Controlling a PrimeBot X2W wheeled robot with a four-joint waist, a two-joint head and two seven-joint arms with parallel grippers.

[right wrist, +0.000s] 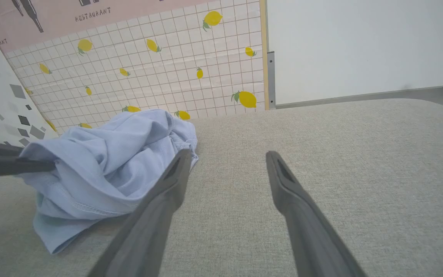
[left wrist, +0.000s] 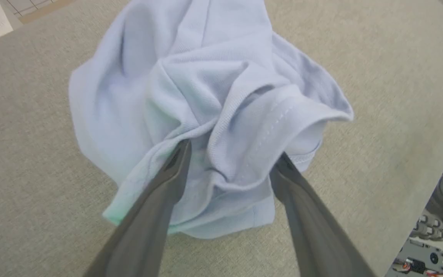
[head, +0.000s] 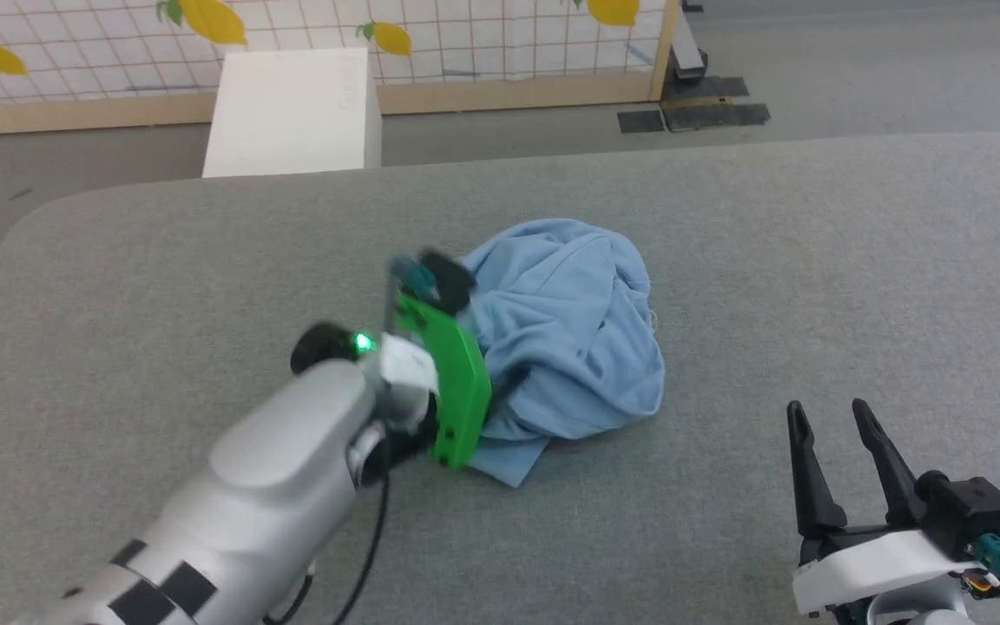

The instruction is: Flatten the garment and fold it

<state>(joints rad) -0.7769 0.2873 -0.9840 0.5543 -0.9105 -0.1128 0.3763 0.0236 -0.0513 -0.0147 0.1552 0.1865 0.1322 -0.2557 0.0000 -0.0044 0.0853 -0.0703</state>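
Observation:
The light blue garment (head: 569, 330) lies crumpled in a heap near the middle of the grey padded table (head: 812, 260). My left gripper (left wrist: 233, 154) is open at the heap's near left side, its two fingers spread wide with a bunched hemmed fold of the garment (left wrist: 206, 77) between them. In the head view a green wrist mount (head: 457, 382) hides those fingers. My right gripper (head: 828, 408) stands open and empty at the lower right, apart from the cloth. In the right wrist view the garment (right wrist: 110, 154) sits left of the right gripper (right wrist: 228, 154).
A white box (head: 292, 113) stands on the floor beyond the table's far edge. Behind it runs a lemon-patterned tiled screen (head: 465, 35) with a wooden frame. Black patches (head: 691, 113) mark the floor at the back right. Bare table stretches to the garment's right and left.

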